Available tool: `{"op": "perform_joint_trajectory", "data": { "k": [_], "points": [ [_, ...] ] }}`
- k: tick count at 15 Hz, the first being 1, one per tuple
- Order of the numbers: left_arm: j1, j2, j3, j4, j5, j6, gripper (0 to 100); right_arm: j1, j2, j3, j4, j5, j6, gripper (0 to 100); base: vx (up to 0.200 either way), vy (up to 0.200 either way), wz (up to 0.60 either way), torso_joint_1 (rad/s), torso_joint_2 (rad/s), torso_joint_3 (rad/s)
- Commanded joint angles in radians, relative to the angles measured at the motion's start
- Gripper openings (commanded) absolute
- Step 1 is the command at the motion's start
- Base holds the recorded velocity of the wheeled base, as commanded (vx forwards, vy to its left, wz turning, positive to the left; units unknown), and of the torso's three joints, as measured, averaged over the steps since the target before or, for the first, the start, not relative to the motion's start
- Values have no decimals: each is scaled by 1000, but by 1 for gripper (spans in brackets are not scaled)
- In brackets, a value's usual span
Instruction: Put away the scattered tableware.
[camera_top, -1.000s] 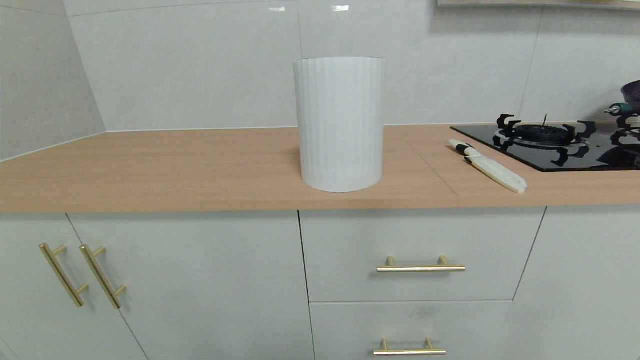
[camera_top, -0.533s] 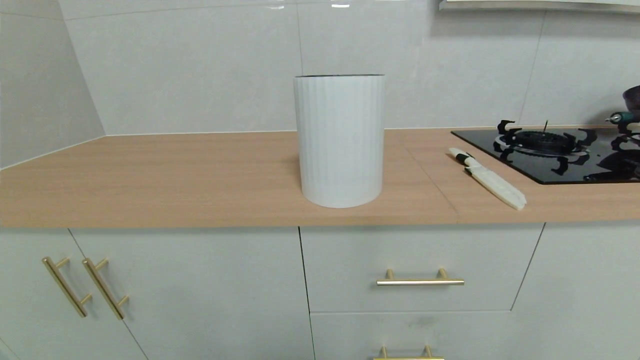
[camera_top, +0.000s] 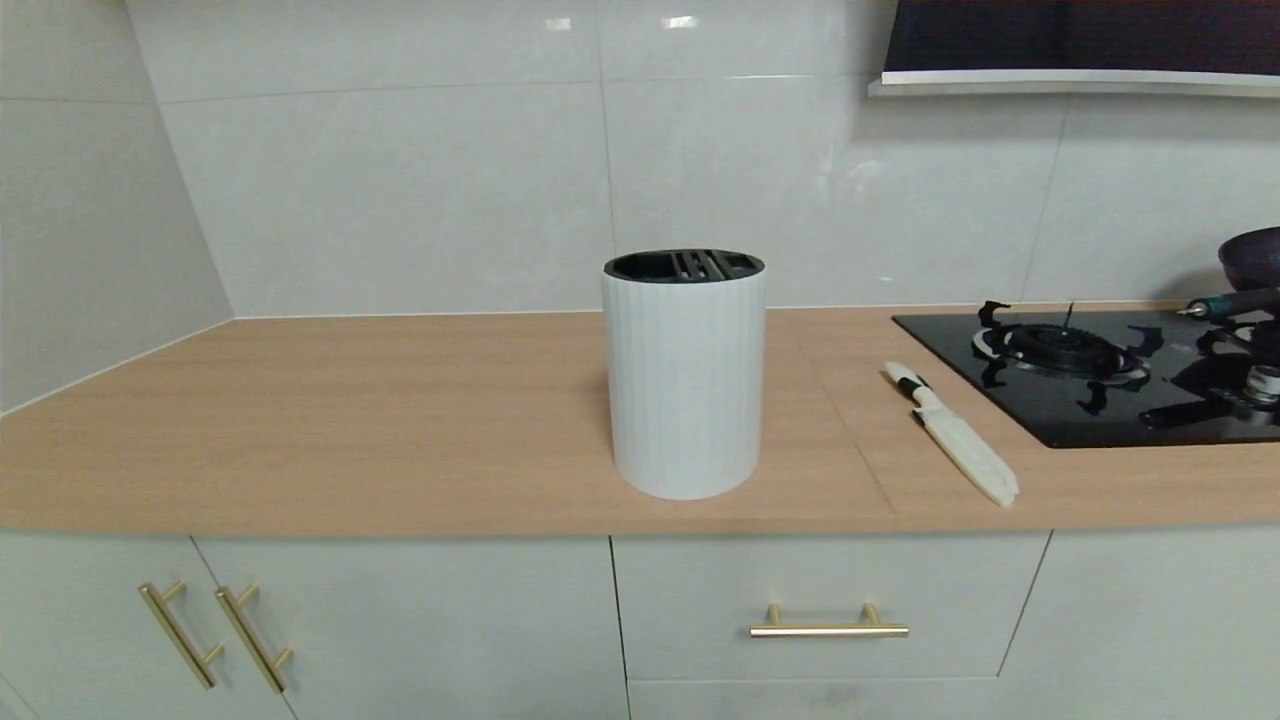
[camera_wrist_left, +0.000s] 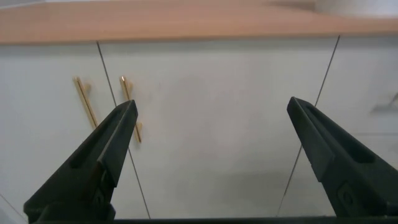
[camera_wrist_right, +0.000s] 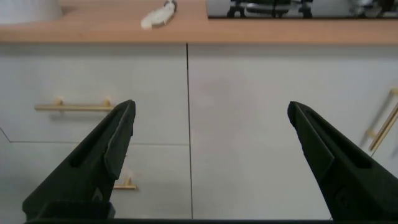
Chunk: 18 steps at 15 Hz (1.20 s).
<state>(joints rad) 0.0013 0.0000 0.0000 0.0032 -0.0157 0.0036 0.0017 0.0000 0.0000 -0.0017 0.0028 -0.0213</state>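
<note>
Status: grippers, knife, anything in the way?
Left gripper open, right gripper open, both low at the cabinet fronts. Knife flat on countertop, between white holder and hob, untouched. Hob edge close beside the knife.

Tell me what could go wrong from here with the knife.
The knife lies flat near the counter's front edge; a poor pinch may push it off.
The holder is tall with narrow slots; a misaligned blade could tip it.
The left gripper and right gripper, both open, face cabinet fronts; rising may hit the counter.
</note>
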Motion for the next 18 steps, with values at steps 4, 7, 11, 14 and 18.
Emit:
{"op": "perform_joint_trajectory", "data": {
  "k": [4, 7, 11, 14, 18],
  "points": [
    [0, 0, 0, 0, -1, -1, 100, 0, 2, 0, -1, 0, 0, 100, 0, 0, 0, 206, -477, -283],
    [0, 0, 0, 0, -1, -1, 100, 0, 2, 0, -1, 0, 0, 100, 0, 0, 0, 217, -499, -281],
    [0, 0, 0, 0, -1, -1, 100, 0, 2, 0, 0, 0, 0, 100, 0, 0, 0, 234, -515, -279],
    [0, 0, 0, 0, 0, -1, 100, 0, 2, 0, 0, 0, 0, 100, 0, 0, 0, 248, -538, -292],
    [0, 0, 0, 0, 0, -1, 100, 0, 2, 0, -1, 0, 0, 100, 0, 0, 0, 266, -565, -308]
  ]
}}
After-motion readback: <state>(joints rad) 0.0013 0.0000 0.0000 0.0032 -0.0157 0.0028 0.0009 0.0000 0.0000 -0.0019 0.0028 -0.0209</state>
